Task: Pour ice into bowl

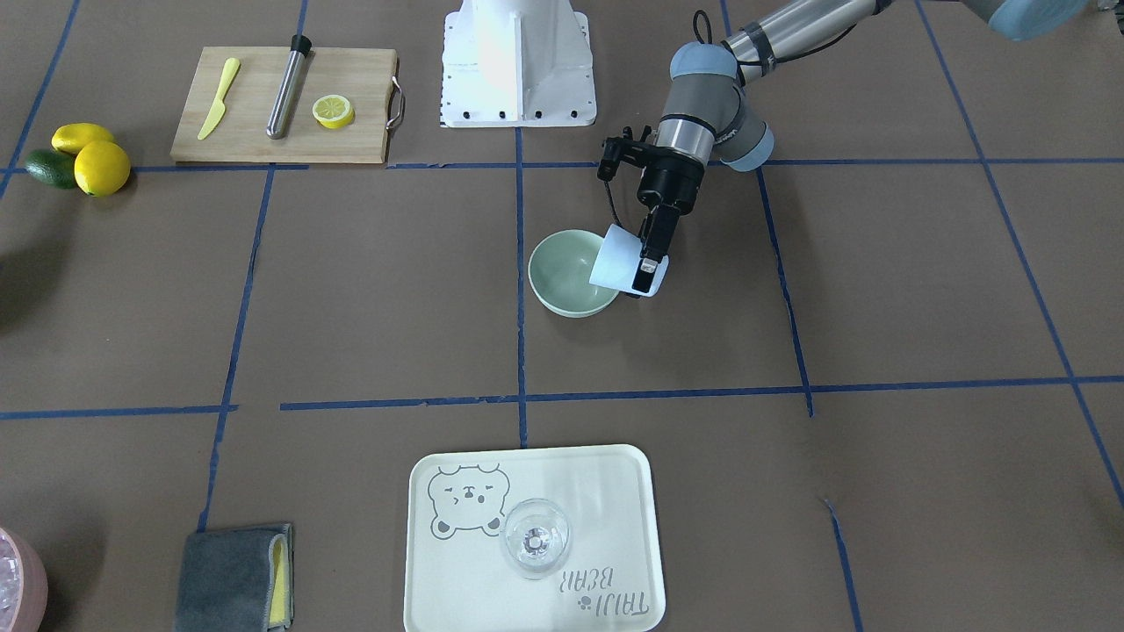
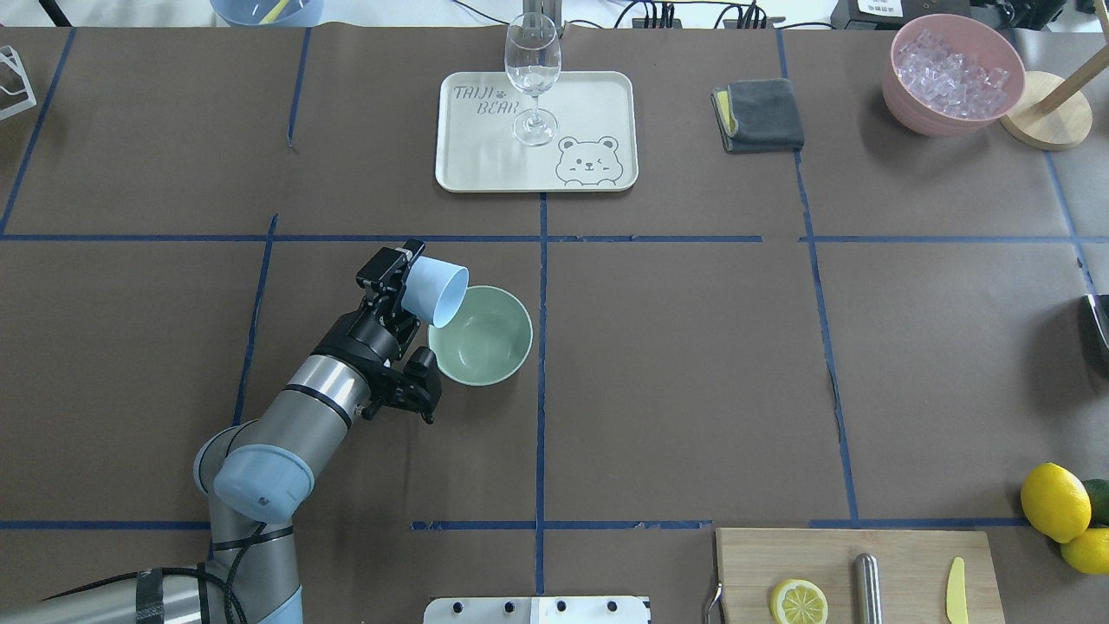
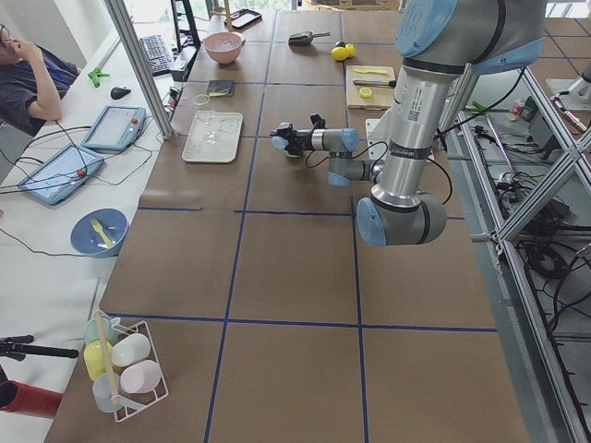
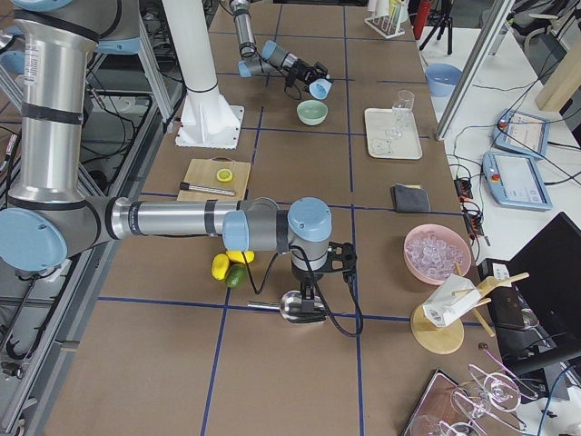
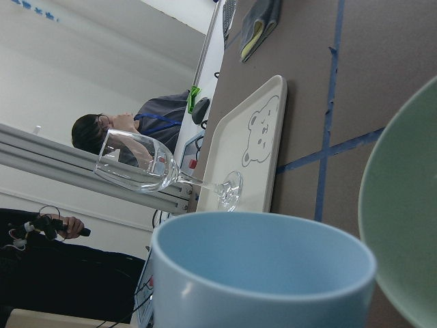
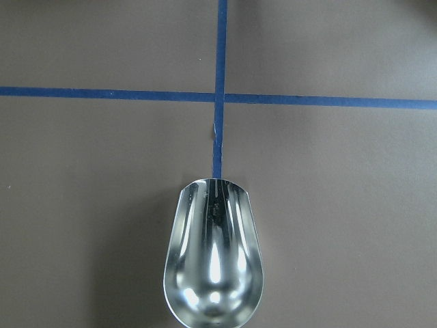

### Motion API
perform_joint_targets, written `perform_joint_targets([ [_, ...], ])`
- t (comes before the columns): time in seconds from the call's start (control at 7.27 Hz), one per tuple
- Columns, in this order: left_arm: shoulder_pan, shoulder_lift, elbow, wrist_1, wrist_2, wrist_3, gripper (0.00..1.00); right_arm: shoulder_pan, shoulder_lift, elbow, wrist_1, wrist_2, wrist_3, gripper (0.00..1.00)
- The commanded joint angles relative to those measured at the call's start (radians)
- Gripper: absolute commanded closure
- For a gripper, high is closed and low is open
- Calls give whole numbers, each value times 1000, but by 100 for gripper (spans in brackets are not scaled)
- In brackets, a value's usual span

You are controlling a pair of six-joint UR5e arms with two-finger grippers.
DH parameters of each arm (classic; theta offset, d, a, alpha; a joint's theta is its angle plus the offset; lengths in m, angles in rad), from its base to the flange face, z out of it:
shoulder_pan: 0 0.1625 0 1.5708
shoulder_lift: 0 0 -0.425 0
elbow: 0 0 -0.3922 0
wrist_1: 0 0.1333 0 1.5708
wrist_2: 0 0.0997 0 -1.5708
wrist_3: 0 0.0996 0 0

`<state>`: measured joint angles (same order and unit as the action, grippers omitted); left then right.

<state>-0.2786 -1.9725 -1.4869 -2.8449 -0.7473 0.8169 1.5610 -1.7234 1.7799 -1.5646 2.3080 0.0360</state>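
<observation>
Left arm: wrist rolled; end effector (image 2: 400,279) clamped on blue cup (image 2: 437,293), tipped with its mouth over the bowl (image 2: 489,347) rim.
Bowl: upright on the surface.
Right end effector (image 4: 310,304): over scoop (image 6: 213,260), well apart from the bowl; opening cannot be told.

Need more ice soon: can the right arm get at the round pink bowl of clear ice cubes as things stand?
Probably yes. The right gripper sits at the shiny metal scoop, and only bare brown table lies between it and the round pink bowl.

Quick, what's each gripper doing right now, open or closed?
Left gripper: shut on the cup, tipped over the bowl.
Right gripper: cannot tell; its wrist view shows a scoop.
</observation>
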Motion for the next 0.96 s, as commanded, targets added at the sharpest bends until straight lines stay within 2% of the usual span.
perform_joint_targets([
  [0.0,1,1,2,18,22,137,100,4,-1,0,0,1,1,0],
  [0.28,4,0,-1,33,26,279,100,7,-1,0,0,1,1,0],
  [0.83,4,0,-4,36,34,398,100,14,-7,0,0,2,1,0],
])
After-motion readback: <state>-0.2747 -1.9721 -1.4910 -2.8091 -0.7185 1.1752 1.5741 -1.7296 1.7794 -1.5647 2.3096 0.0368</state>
